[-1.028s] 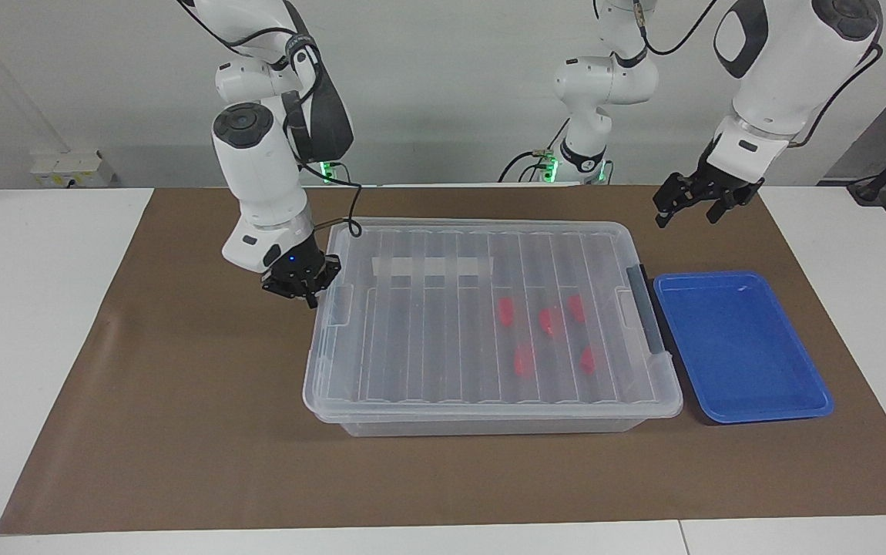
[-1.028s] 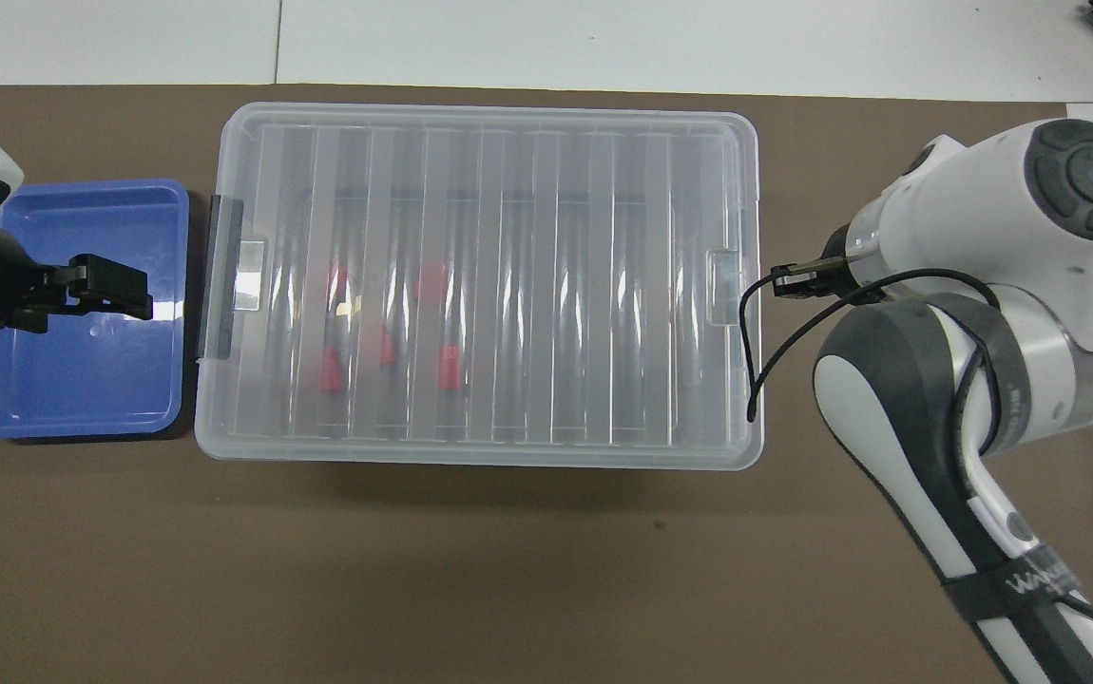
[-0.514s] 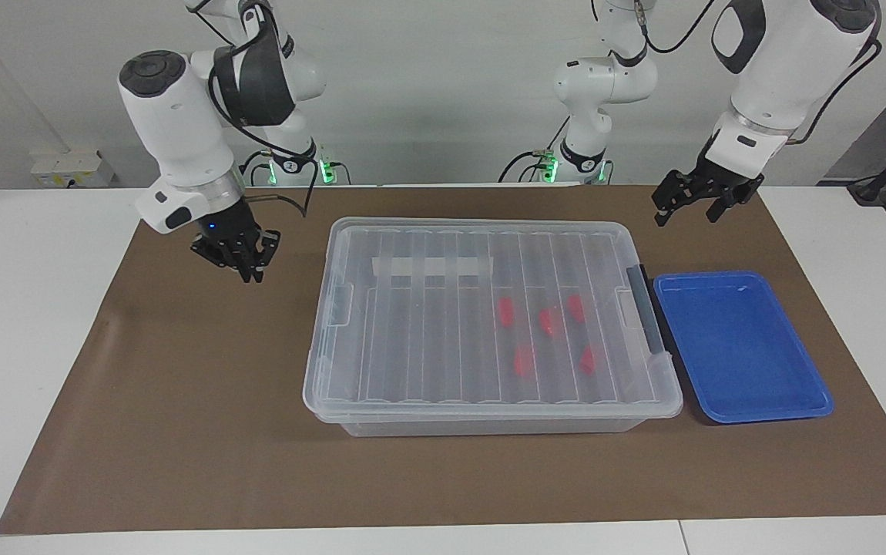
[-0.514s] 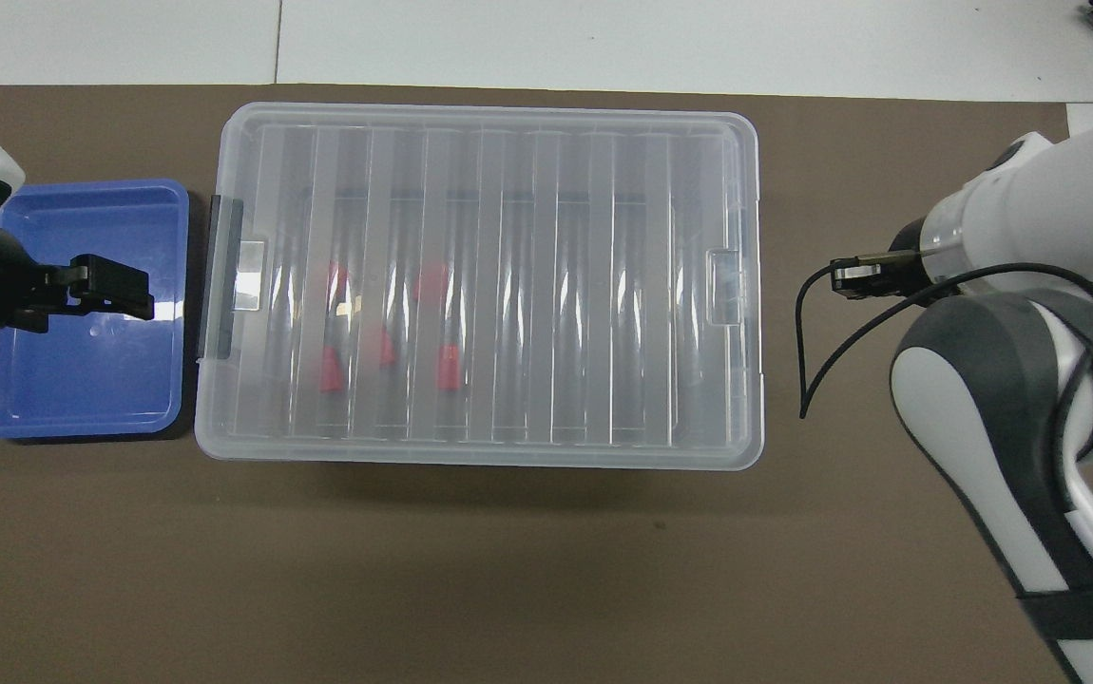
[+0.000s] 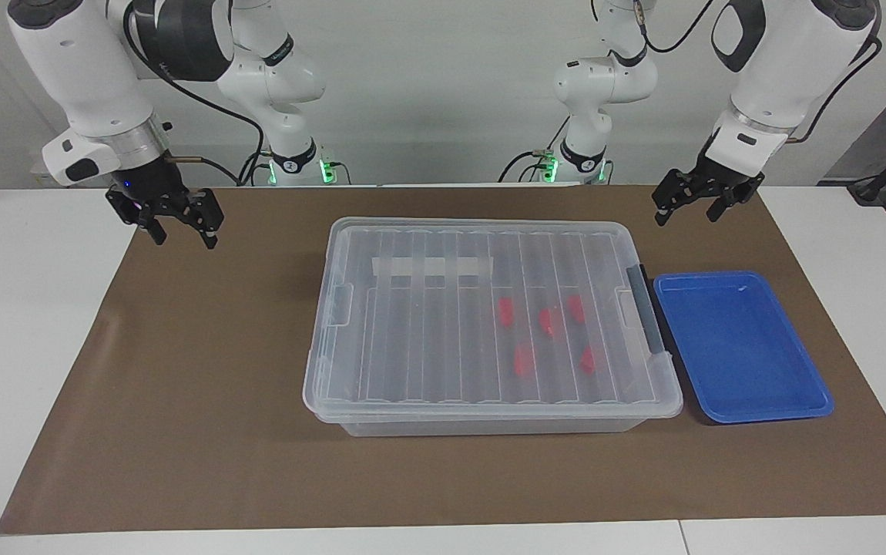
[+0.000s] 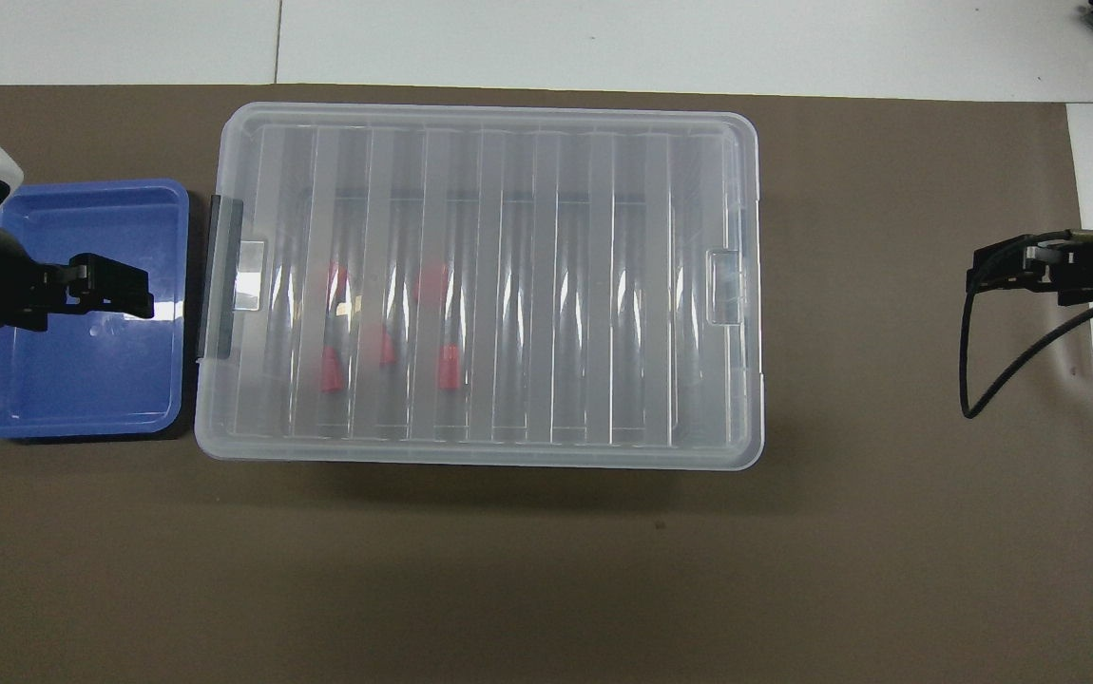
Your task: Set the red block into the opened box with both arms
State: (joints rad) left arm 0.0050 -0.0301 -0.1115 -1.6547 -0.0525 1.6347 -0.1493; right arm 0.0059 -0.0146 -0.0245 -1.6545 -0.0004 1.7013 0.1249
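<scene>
Facing view first: the box (image 5: 489,324) sits mid-counter with its ribbed lid on, and 5 red blocks show through it, bunched toward the left arm's end. I'm calling one of them the red block (image 5: 506,310), since they all look alike. So by my read the placing part is done and nothing is left lying out; the blue tray (image 5: 740,344) beside the box looks empty. The right gripper (image 5: 179,223) hangs over the brown mat (image 5: 204,401) at its own end, well apart from the box, fingers spread wide and holding nothing. The left gripper (image 5: 688,203) hovers up above the mat near the tray's robot-side corner, fingers also wide, empty.

Overhead view: same story, lid covering the box (image 6: 480,285), red shapes underneath. The left gripper (image 6: 114,290) shows over the blue tray (image 6: 81,399), not touching anything as far as I can tell. The right gripper (image 6: 1017,266) is at the mat's edge, well clear of the box.
</scene>
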